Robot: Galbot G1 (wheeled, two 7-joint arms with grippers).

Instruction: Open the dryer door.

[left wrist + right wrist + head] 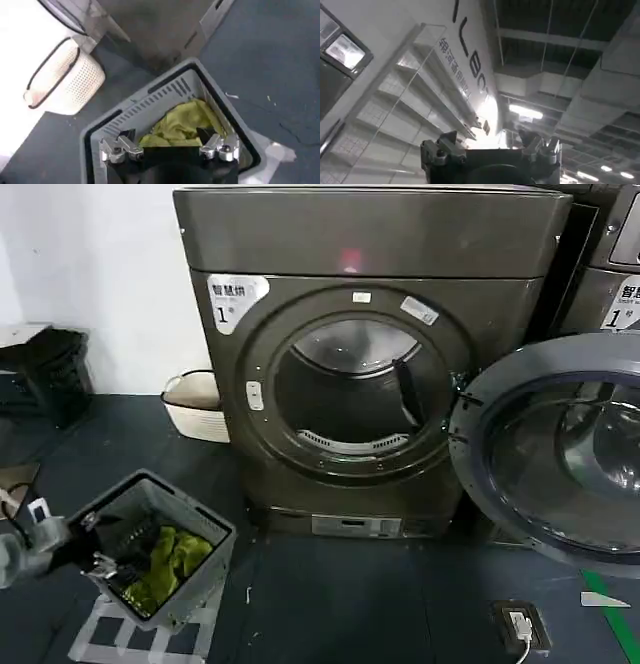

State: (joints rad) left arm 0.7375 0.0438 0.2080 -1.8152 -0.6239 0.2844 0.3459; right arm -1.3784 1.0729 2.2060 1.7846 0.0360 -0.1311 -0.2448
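The dryer door (560, 449) hangs swung wide to the right of the grey dryer (370, 244), its grey inner face and dark glass turned toward me. The round drum opening (350, 399) is uncovered. At the lower left of the head view, my left gripper (100, 566) hovers over a grey basket (200, 529). Its fingers are open above a yellow-green cloth (180, 122), holding nothing (166, 136). My right gripper (489, 139) is open and empty, pointing up at a ceiling, far from the door.
A white laundry basket (195, 404) stands against the wall left of the dryer. Another grey machine (610, 264) stands behind the open door at right. A floor socket (520, 624) lies on the dark floor in front.
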